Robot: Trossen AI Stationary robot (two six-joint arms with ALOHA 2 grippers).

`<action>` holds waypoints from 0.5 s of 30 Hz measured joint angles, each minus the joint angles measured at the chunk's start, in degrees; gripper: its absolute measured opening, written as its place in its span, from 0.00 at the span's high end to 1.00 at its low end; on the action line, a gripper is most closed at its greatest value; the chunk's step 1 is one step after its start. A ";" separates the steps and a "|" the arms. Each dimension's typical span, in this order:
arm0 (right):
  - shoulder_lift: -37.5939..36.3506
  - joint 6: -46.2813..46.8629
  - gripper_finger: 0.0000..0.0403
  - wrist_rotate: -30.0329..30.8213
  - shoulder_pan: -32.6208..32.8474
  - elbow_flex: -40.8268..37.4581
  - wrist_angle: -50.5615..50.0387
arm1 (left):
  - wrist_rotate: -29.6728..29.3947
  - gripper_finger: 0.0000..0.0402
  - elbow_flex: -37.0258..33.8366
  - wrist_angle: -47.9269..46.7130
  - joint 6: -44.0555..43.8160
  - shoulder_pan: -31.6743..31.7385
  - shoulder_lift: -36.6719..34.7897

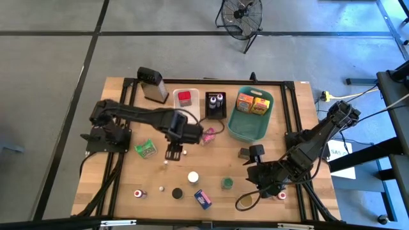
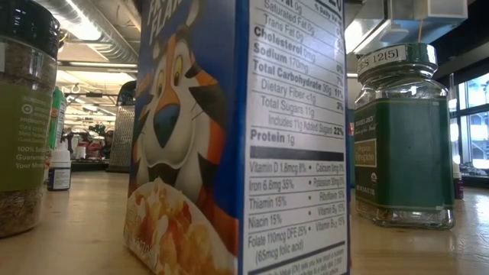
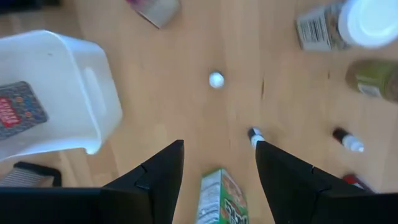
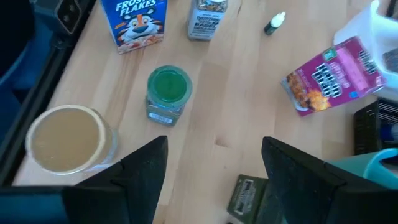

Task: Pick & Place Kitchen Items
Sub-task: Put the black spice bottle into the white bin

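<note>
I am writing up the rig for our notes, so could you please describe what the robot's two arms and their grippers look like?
Both arms are dark, nearly black, built of jointed segments with dark cables trailing from their bases. The left gripper and right gripper each end in two fingers. In the wrist views the fingers are flat, matte black and angular, tapering toward the tips, with no visible markings.

Cereal box (image 1: 202, 199) near front edge, basket (image 1: 245, 130) back right

We read "Frosted Flakes" on the blue cereal box (image 4: 140, 22). Its side panel (image 2: 294, 130) lists cholesterol, sodium, total carbohydrate and protein. Beside it, the green jar (image 2: 403, 137) is stickered "12(5)".
</note>
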 joint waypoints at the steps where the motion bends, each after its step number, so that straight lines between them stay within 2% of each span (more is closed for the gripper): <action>1: 0.00 -0.49 0.35 0.55 0.00 0.00 -0.02 | 0.04 0.52 -0.49 -0.16 -0.32 -0.71 0.00; 5: 0.00 -1.73 0.34 0.99 0.00 0.00 -0.03 | 0.58 0.51 -1.71 -0.12 -2.12 -3.45 -0.04; 9: 0.00 -3.28 0.34 1.00 0.00 0.00 -0.05 | 4.49 0.52 -2.19 1.11 0.44 -6.98 -0.07; 15: 0.00 -4.43 0.34 1.84 -0.02 0.00 -0.85 | 9.30 0.51 -2.18 10.00 0.85 -12.39 -0.09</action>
